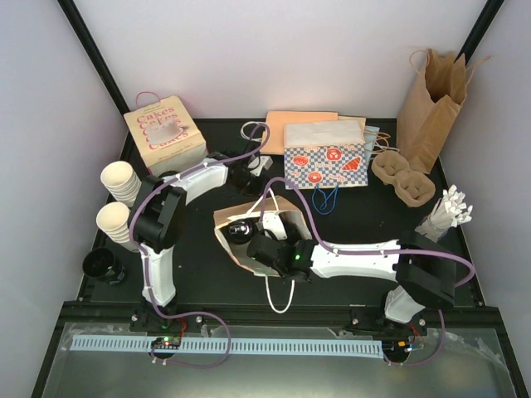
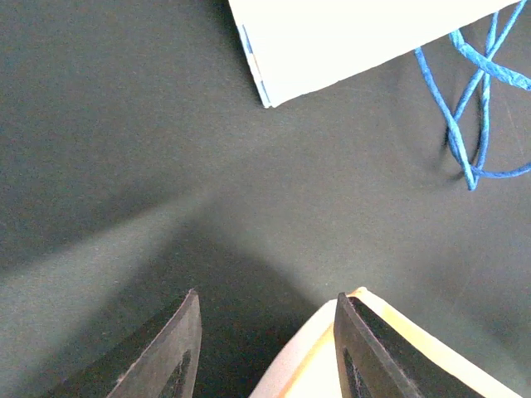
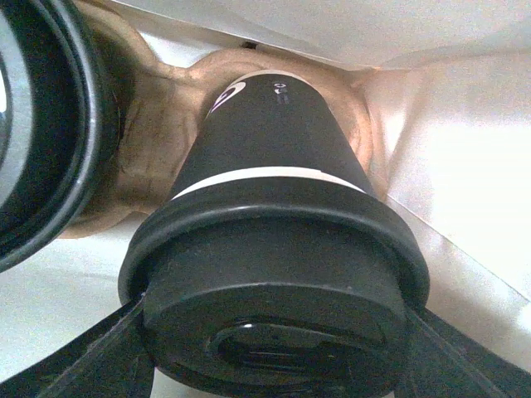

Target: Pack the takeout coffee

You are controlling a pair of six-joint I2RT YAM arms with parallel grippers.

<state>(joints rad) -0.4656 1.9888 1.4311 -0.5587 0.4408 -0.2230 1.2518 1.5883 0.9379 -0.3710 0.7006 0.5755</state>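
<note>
Right claw (image 3: 274,332) is clamped on the black lid of the takeout coffee (image 3: 274,166), one finger on each side. The cup is seated in a pocket of the pulp carrier (image 3: 158,108) inside the cream bag (image 1: 222,220) at mid worktop (image 1: 207,282). I read the left claw (image 2: 265,332) as half spread, nothing gripped.

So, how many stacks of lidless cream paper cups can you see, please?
2, both at the black table's left edge: the rear stack by the cream cardboard cake box, the front stack beside it.
</note>
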